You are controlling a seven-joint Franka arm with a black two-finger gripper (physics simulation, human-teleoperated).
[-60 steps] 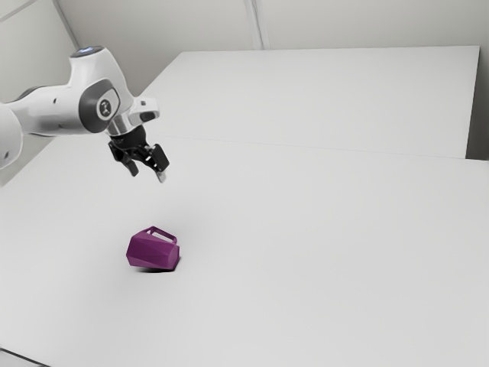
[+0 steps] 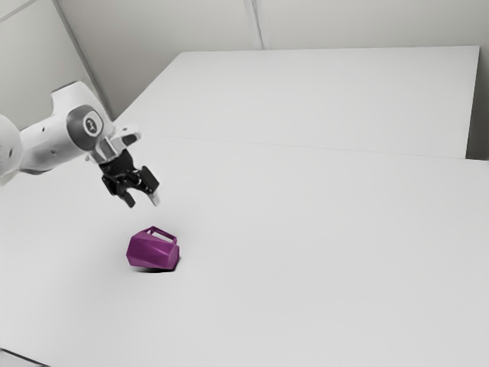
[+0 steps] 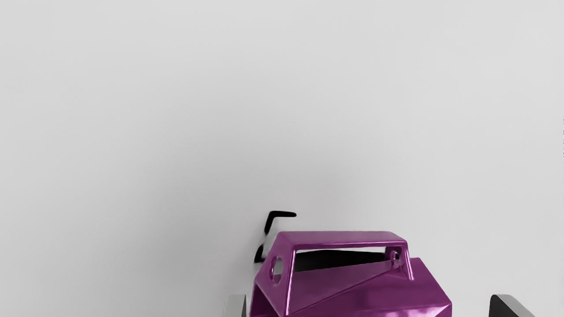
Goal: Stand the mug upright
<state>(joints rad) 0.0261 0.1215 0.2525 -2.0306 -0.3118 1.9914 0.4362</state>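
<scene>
So the tabletop (image 2: 344,252) is big, plain and super pale, with a faint line (image 2: 306,147) running across its far part. Behind that there's a light grey wall (image 2: 367,23) with a narrow upright strip (image 2: 257,23) on it. Another pale wall (image 2: 34,69) sits at the exterior view's upper left, and a thin dark line (image 2: 24,358) cuts the lower left corner.

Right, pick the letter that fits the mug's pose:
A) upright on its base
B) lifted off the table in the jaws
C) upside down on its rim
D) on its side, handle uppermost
D: the mug lies on its side on the table, with its handle running along the top.
</scene>
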